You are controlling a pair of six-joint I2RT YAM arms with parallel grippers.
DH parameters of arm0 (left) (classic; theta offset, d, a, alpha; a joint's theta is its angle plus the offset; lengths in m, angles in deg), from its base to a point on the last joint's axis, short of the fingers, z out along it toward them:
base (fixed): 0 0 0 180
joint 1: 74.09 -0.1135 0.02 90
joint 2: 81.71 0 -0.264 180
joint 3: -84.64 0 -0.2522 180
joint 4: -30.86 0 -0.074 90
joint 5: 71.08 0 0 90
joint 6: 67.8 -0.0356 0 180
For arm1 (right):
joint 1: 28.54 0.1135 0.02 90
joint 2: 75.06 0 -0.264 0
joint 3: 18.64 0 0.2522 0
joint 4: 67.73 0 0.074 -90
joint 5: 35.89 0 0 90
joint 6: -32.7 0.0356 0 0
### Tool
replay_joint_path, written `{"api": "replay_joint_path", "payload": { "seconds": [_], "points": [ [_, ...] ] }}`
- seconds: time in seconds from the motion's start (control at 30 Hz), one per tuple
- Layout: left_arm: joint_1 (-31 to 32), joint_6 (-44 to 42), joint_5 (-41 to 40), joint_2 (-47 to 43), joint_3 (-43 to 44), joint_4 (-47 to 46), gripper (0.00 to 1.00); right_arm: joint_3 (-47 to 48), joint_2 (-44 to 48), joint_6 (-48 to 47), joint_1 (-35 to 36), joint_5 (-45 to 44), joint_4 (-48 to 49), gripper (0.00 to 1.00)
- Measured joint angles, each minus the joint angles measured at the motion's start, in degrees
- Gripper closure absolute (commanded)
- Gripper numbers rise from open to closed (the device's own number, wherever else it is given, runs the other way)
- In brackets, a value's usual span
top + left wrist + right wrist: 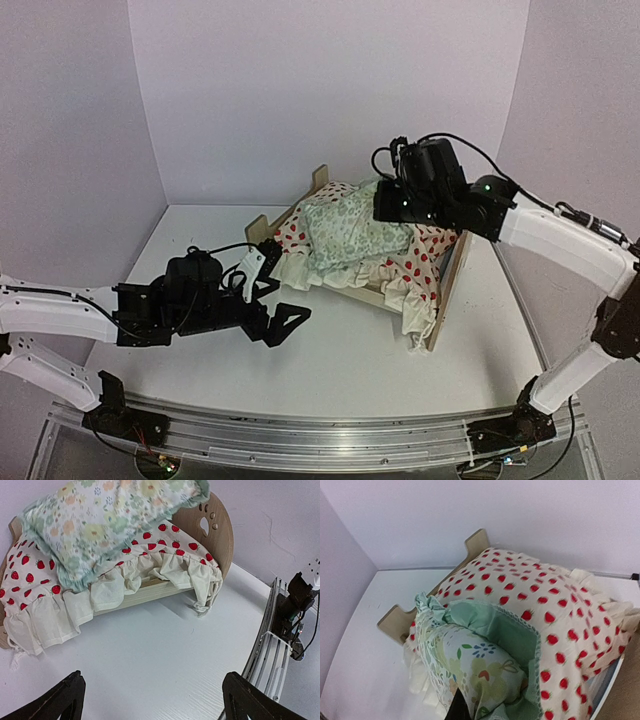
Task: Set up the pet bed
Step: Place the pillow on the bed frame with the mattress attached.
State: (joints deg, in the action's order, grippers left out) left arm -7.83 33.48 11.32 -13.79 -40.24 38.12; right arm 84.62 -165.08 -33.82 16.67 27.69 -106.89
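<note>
- Only the top view gets both arms: left gripper [282, 300] low over the table [340, 385], right gripper [388, 212] up on the bedding.
- Left wrist cam is the only one showing the arched headboard [222, 540] face-on with its paw cutout [204, 526]. Right wrist cam catches the two footboard [395, 622] posts instead.
- Left gripper: fingers [65, 700] spread wide, nothing between them, bare table below. The pet bed [257, 228] sits just ahead of it, not touching.
- Right gripper: pinched together on the green floral pillow [475, 670], one dark fingertip [460, 707] dug into the fabric. The pillow is held up over the red-dotted cushion [545, 595], with the bed directly under the gripper.
</note>
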Motion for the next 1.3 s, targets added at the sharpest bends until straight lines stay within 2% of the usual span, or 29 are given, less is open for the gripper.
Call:
{"api": "replay_joint_path", "payload": {
  "seconds": [0.13, 0.33, 0.47, 0.63, 0.8, 1.03, 1.3],
  "points": [
    [0.0, 0.7, 0.4, 0.0, 0.0, 0.1, 0.04, 9.4, -4.4, -1.9, -6.7, 2.3, -3.6, 1.00],
    [0.0, 0.7, 1.2, 0.4, 0.0, 0.0, 0.05, 10.7, -2.8, -9.5, -8.9, 2.5, -4.9, 1.00],
    [0.0, 0.5, 2.0, 1.8, 0.1, 0.8, 0.06, 18.4, -3.8, -17.5, -10.8, 10.1, -10.8, 1.00],
    [0.0, -0.8, 2.7, 2.5, 1.7, 3.7, 0.06, 28.6, -4.0, -24.7, -16.9, 20.1, -18.5, 1.00],
    [0.0, -2.2, 3.1, 3.3, 4.2, 4.3, 0.07, 30.3, -4.7, -31.3, -19.6, 25.6, -26.4, 1.00],
    [0.0, -2.8, 4.1, 7.0, 6.1, 5.4, 0.08, 34.1, -11.4, -42.2, -20.3, 32.4, -39.3, 1.00],
    [0.0, -4.0, 4.7, 12.2, 8.8, 6.1, 0.08, 36.6, -18.1, -51.6, -21.5, 30.2, -42.7, 1.00]
  ]
}}
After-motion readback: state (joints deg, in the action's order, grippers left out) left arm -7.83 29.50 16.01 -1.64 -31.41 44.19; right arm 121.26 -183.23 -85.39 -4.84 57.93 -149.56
